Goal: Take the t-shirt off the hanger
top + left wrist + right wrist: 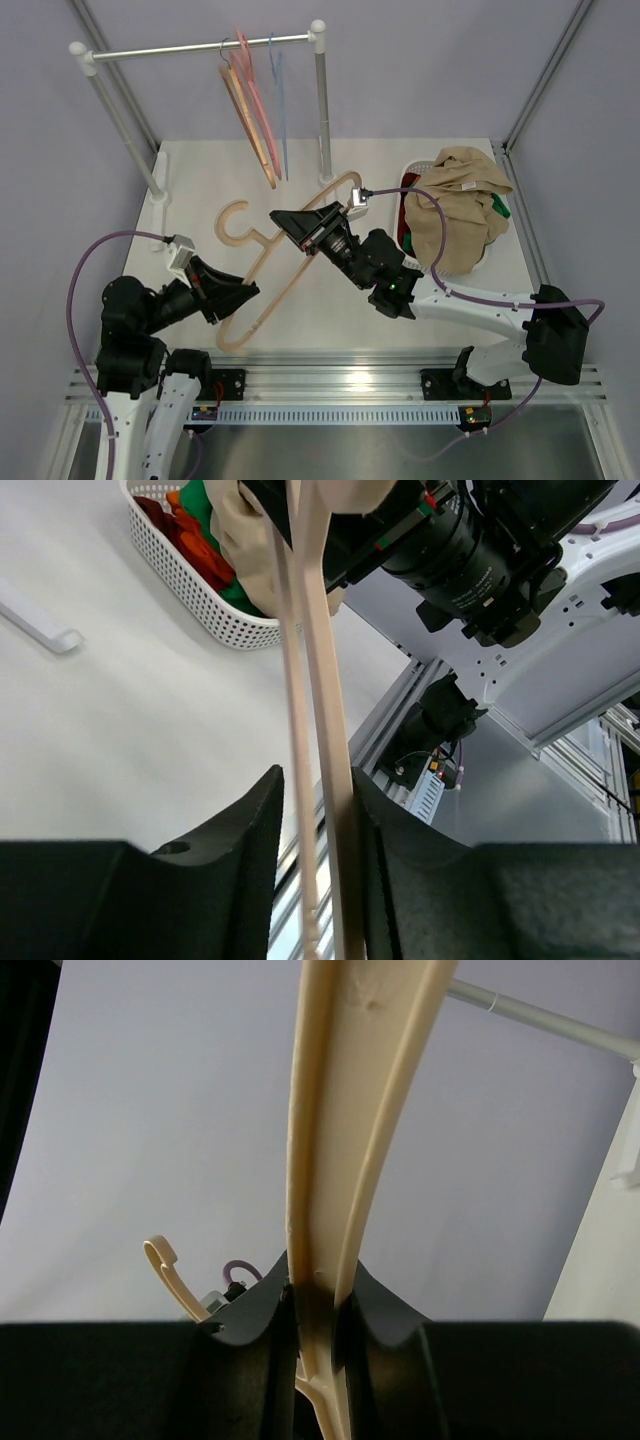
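Note:
The pale beige hanger [283, 278] hangs bare and tilted over the table, its hook [233, 222] pointing left. My right gripper [287, 222] is shut on its upper arm; in the right wrist view both pads press the hanger [340, 1110]. My left gripper [245, 293] straddles the lower arm. There the hanger [325, 680] runs between the jaws, touching the right finger [375, 830], with a gap to the left finger, so this gripper is open. The beige t-shirt [455, 205] lies heaped in the white basket [412, 170], off the hanger; the left wrist view shows the t-shirt [240, 540] too.
At the back stands a rack rail [200, 48] with pink, wooden and blue hangers [255, 110]. The basket [190, 580] also holds red [405, 225] and green [500, 207] cloths. My right arm [480, 550] crosses above the table's right half.

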`<control>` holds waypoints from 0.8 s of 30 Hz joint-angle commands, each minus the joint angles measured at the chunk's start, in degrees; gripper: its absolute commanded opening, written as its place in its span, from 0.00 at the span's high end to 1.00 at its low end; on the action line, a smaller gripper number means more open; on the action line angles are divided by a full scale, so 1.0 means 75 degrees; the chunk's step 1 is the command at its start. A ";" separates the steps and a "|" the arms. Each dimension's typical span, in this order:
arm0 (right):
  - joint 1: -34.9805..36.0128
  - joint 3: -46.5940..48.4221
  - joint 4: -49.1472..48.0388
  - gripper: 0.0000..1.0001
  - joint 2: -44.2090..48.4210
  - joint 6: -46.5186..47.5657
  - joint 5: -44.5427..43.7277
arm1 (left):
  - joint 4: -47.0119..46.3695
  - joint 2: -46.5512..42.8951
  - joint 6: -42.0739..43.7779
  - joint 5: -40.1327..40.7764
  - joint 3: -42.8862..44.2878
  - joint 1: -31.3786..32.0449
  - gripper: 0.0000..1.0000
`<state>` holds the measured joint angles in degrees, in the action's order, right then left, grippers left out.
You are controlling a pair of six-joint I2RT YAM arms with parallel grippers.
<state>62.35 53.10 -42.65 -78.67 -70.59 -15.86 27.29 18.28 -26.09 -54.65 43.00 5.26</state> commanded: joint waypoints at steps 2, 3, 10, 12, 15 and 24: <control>-0.0051 0.0115 -0.0512 1.00 0.0142 -0.0092 -0.0148 | -0.0299 -0.0117 0.0080 -0.0131 0.0114 0.0038 0.83; -0.0051 0.0092 -0.0512 1.00 0.0142 -0.0104 -0.0159 | -0.0299 -0.0152 0.0091 -0.0015 0.0125 0.0037 0.98; -0.0051 -0.0260 -0.0196 0.65 0.0435 0.0176 0.0227 | 0.0496 -0.0071 0.0956 0.1016 0.1141 0.0049 1.00; -0.0051 -0.0284 0.0166 0.29 0.0691 0.0456 0.0496 | 0.0639 -0.0024 0.1040 0.1355 0.1495 0.0049 1.00; -0.0051 -0.0178 0.1337 0.04 0.1288 0.1148 0.0696 | 0.1047 -0.0024 0.1227 0.2021 0.2221 0.0037 1.00; -0.0040 -0.0646 0.3412 0.01 0.3105 0.2215 0.0029 | 0.2830 -0.0106 0.1838 0.4378 0.2809 0.0038 1.00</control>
<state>62.19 49.91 -24.27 -58.28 -58.54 -13.04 45.28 17.96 -14.15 -31.29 63.20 5.37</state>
